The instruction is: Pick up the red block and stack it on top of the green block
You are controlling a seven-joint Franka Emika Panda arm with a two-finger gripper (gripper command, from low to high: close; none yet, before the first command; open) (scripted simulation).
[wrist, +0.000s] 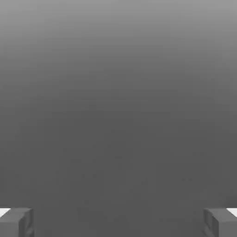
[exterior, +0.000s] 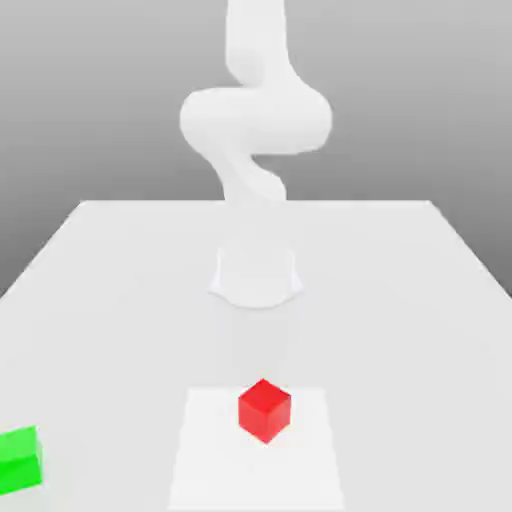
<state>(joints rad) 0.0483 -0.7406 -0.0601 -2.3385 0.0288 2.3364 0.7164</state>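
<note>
Green block: the green block [exterior: 20,459] sits on the table [exterior: 430,300] at the exterior view's far left edge, partly cut off, well apart from the arm and off to the side of the red one
Red block: the red block [exterior: 265,409] rests on a paler square patch [exterior: 210,450] of the table, in front of the arm's base, a corner turned toward the camera, nothing touching it
Arm: the white arm [exterior: 255,120] rises folded behind the red block
Gripper: in the hand view the gripper [wrist: 118,222] shows two grey fingertips [wrist: 18,221] far apart at the frame's corners, jaws wide, nothing between them; no block lies ahead of it, only a grey backdrop
Step in hand: judged as the very start, the reach toward the red block not yet begun
Next move calls for: bringing the spread jaws down over the red block, turned to meet two flat faces, not the corners, then closing
</note>
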